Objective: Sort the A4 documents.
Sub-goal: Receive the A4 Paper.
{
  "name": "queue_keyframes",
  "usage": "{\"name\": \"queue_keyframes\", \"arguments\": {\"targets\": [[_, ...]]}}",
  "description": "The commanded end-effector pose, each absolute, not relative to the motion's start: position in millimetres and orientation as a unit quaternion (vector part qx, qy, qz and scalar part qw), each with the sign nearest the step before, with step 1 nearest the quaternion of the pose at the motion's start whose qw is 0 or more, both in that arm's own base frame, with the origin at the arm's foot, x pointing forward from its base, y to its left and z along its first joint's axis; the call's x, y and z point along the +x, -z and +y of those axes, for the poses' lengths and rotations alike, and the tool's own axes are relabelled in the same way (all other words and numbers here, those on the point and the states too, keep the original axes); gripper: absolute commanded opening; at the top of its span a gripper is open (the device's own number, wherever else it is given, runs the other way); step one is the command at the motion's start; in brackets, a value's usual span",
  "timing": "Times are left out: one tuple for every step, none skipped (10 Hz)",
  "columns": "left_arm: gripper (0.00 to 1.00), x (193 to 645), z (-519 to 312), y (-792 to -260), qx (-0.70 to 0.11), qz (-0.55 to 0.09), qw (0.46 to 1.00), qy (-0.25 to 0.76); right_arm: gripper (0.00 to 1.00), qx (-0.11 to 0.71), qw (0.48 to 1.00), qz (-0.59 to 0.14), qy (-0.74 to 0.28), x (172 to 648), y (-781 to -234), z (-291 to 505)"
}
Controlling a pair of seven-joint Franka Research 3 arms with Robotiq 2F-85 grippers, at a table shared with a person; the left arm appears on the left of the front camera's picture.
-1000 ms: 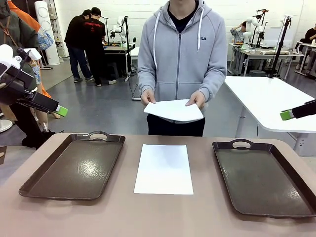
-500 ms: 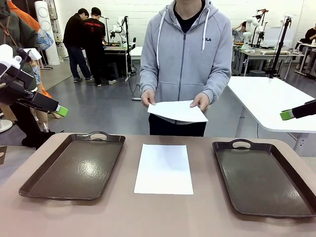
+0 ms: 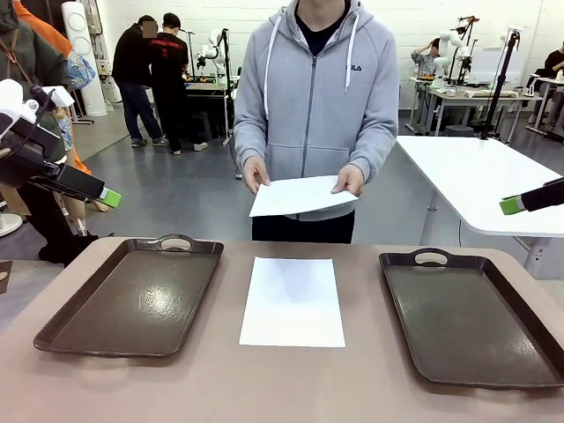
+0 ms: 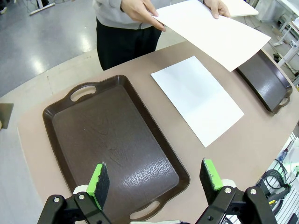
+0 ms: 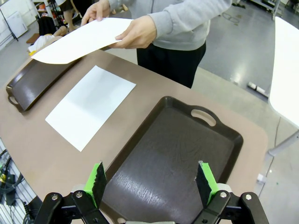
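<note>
One white A4 sheet (image 3: pixel 293 301) lies flat in the middle of the table, between the two trays; it also shows as a sheet (image 4: pixel 197 99) and a sheet (image 5: pixel 89 106) in the wrist views. The person at the far side holds more white sheets (image 3: pixel 301 195) in both hands above the table's far edge. My left gripper (image 4: pixel 155 179) hovers open over the left tray (image 4: pixel 112 149), high above it. My right gripper (image 5: pixel 152 182) stands open above the right tray (image 5: pixel 177 158). A green left pad (image 3: pixel 110 197) and a green right pad (image 3: pixel 512 205) show at the picture's sides.
Two dark brown handled trays, the left tray (image 3: pixel 132 300) and the right tray (image 3: pixel 471 322), lie bare on the tan table (image 3: pixel 291 379). A white table (image 3: pixel 485 176) stands behind at the right. Other people stand in the background.
The person has shifted slightly to the left and moved the held sheets with them. Both arms stay still.
</note>
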State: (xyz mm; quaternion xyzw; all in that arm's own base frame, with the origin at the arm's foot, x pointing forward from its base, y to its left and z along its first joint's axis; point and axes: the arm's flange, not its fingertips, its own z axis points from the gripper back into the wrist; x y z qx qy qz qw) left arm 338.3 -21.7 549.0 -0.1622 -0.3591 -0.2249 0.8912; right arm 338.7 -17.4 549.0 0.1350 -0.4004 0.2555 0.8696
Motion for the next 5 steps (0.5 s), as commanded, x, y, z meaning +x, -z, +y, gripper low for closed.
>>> {"name": "queue_keyframes", "arguments": {"targets": [[1.00,338.3,-20.3,-549.2,-0.166,-0.361,0.889,0.227,1.00,0.137,0.869,-0.401,-0.256,339.2,-548.6,-17.2],[1.00,338.3,-20.3,-549.2,-0.166,-0.361,0.889,0.227,1.00,0.137,0.869,-0.401,-0.256,339.2,-548.6,-17.2],[1.00,338.3,-20.3,-549.2,-0.166,-0.361,0.889,0.227,1.00,0.137,0.869,-0.401,-0.256,339.2,-548.6,-17.2],[1.00,338.3,-20.3,-549.2,-0.166,-0.361,0.889,0.227,1.00,0.137,0.869,-0.401,-0.256,339.2,-548.6,-17.2],[1.00,338.3,-20.3,-549.2,-0.166,-0.361,0.889,0.227,1.00,0.137,0.869,-0.401,-0.256,339.2,-548.6,-17.2]]}}
